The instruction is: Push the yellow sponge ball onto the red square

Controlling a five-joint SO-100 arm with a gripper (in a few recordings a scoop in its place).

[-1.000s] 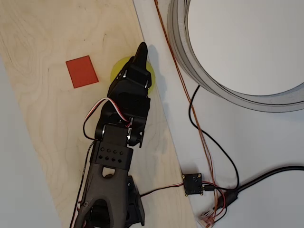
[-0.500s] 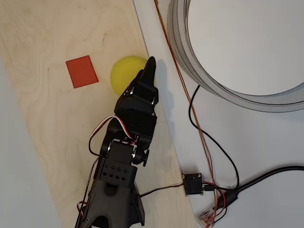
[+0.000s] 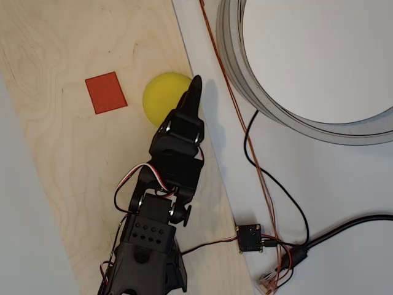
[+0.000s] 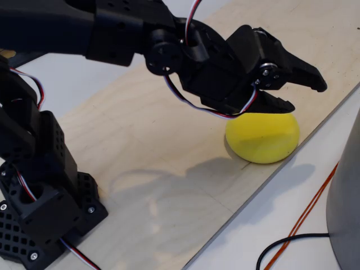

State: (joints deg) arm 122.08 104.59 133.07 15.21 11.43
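The gripper is hanging with its fingers a little apart, holding nothing, just above the right side of the yellow sponge ball. The ball is sitting near the right edge of the wooden board. The red square is lying apart, to the ball's left. The arm is getting ready to push: next it needs to drop beside the ball and sweep left. Since a second ago, the gripper has been sliding right, uncovering the ball.

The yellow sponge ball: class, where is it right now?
In the overhead view, the yellow sponge ball sits on the wooden board, right of the red square, beside the gripper.
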